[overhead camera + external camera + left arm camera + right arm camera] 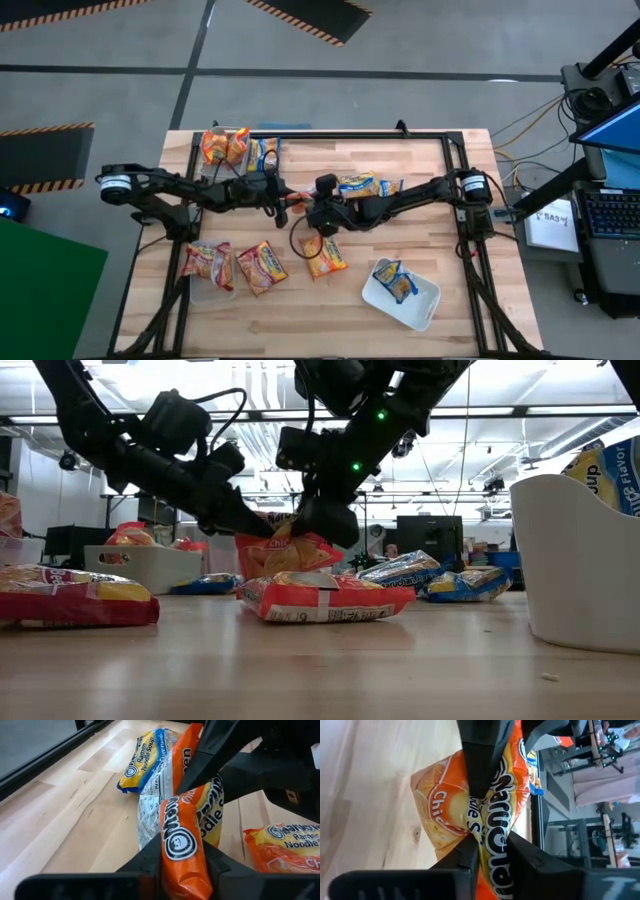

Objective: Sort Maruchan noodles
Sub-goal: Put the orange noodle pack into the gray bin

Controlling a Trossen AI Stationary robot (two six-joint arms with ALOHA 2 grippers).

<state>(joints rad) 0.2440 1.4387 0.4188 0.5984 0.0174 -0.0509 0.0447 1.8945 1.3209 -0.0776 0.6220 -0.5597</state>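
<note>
An orange Maruchan noodle packet (288,552) hangs in the air over the table's middle, held by both grippers at once. My left gripper (181,851) comes from the table's left and is shut on it. My right gripper (492,851) comes from the right and is shut on it too. In the high view both grippers (300,207) meet above the packet and hide most of it. Under it an orange-red packet (325,598) lies flat on the table. My left gripper pinches one narrow end of the orange packet (180,840) between its two fingers, slanting down from the table's left. The packet is lifted clear of the table and stands on edge, crumpled between the two grippers. My right gripper pinches the packet's opposite end (495,832) between its two fingers, slanting down from the table's right. The left gripper's finger (479,765) sits on the far part of the same packet. The packet is clear of the table.
Blue packets (362,184) lie behind the grippers. A tub with orange packets (224,146) and a blue packet (266,152) sit at the far left. Red packets (206,262) (262,266) and an orange one (325,254) lie near. A white tub (420,305) holds a blue packet.
</note>
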